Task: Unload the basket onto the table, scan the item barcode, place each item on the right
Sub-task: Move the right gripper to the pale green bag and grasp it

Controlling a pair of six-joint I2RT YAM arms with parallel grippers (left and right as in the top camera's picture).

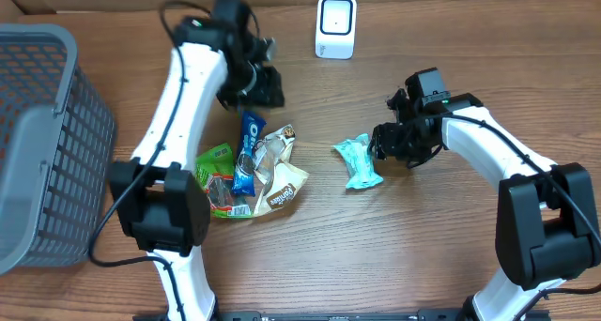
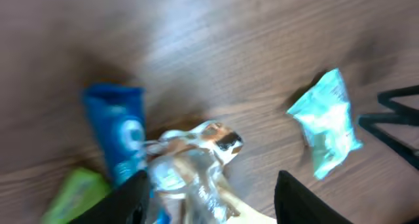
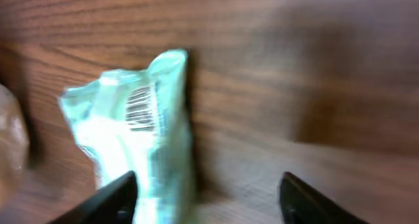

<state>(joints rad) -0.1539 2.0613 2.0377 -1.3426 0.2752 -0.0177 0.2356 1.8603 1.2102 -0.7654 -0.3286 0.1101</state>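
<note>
A teal packet [image 1: 359,161] lies on the wooden table, right of centre. In the right wrist view the teal packet [image 3: 131,139] shows a barcode [image 3: 139,108] facing up. My right gripper [image 1: 383,145] hovers just to its right, open; in its own view the right gripper [image 3: 208,181] has the packet's edge by its left finger [image 3: 111,201]. My left gripper [image 1: 255,86] is open above the top of a pile of snack packets [image 1: 249,171]. Below the left gripper [image 2: 211,185] lies a clear wrapper [image 2: 196,165]. The white scanner [image 1: 335,25] stands at the back.
A grey mesh basket [image 1: 38,143] fills the left edge. The pile holds a blue cookie packet [image 2: 121,132], a green packet [image 2: 75,194] and a cream packet [image 1: 282,190]. The right arm's dark links [image 2: 393,119] show at the left wrist view's right edge.
</note>
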